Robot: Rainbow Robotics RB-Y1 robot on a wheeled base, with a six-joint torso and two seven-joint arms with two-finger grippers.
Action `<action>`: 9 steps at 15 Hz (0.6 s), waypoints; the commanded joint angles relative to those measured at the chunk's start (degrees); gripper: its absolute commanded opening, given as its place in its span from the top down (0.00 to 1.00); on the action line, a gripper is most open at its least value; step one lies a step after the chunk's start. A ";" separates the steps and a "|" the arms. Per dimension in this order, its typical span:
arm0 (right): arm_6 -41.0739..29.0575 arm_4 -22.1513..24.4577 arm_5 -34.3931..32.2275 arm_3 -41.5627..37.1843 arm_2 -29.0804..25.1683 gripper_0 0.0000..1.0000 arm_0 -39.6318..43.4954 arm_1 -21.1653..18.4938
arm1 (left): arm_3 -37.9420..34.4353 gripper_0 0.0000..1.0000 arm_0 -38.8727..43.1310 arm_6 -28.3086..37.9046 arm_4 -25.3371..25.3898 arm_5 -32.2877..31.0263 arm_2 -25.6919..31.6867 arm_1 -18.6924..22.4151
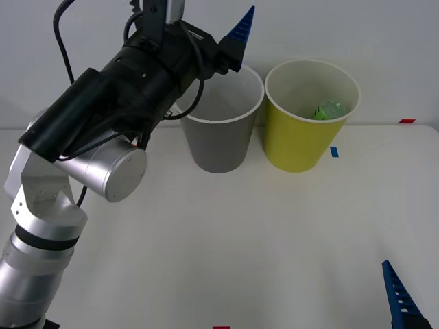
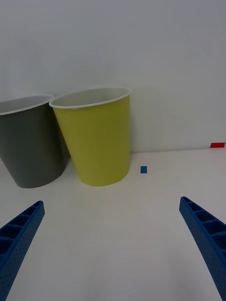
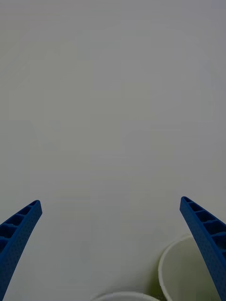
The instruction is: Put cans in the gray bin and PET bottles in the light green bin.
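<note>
Front view footage was arranged so that nearest the camera, at the lower right corner, a single blue ribbed finger of the right gripper was seen low over the white table. In the right wrist view, its two fingers were spread wide at the corners, with nothing held between them, and bare tabletop lay in the gap. Beyond them a small blue tape mark was seen on the table, and past it the light green bin stood upright, with the gray bin just beside it.

Farther off in the front view, the left arm was raised over the table's left side, and the left gripper was held above the gray bin, one blue fingertip being seen over its far rim. In the left wrist view, its fingers were splayed apart and empty, with the white rims of both bins seen beyond them and the blank wall behind.

Farthest, the PET bottle was seen lying inside the light green bin, against its far right inner wall, well apart from both pairs of fingers. A red tape mark was noted at the table's far right edge.
</note>
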 commanded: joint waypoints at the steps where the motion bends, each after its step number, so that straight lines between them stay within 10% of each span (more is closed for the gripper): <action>1: 0.00 0.00 0.00 0.00 0.00 0.00 0.00 0.00 | -7.88 0.00 9.25 0.03 -0.03 0.01 2.59 3.24; 9: 0.00 0.00 0.00 0.00 0.00 0.00 0.00 0.00 | -19.75 0.00 34.30 1.09 0.50 -6.14 10.85 6.05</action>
